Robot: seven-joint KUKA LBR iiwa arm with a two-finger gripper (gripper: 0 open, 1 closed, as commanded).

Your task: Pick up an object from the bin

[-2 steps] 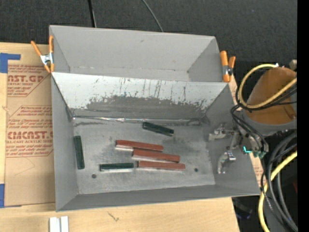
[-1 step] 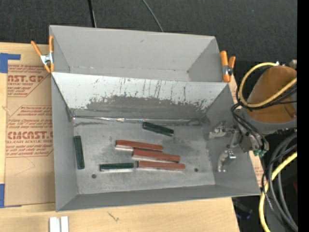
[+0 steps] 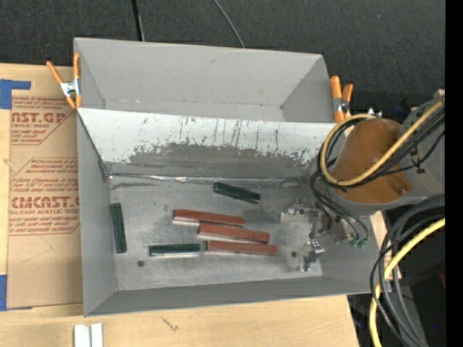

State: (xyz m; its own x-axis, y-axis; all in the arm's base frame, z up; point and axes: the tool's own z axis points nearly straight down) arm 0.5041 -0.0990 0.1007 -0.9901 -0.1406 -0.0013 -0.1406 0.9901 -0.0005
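Hanging low at the bin's (image 3: 195, 78) 4 o'clock corner, the gripper (image 3: 309, 251) had nothing visible in it, and I honestly couldn't tell if it was open or closed. Nearest thing was the lowest red-brown bar (image 3: 242, 248), just off its 9 o'clock, two more red-brown bars (image 3: 233, 232) beyond. Dark green bars (image 3: 175, 249) lay further out. So nothing picked yet; grab and lift both left, I reckon.

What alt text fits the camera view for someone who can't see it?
The robot's gripper is inside a grey metal bin at its right end, beside three reddish-brown bars lying side by side. Three dark green bars lie scattered around them.
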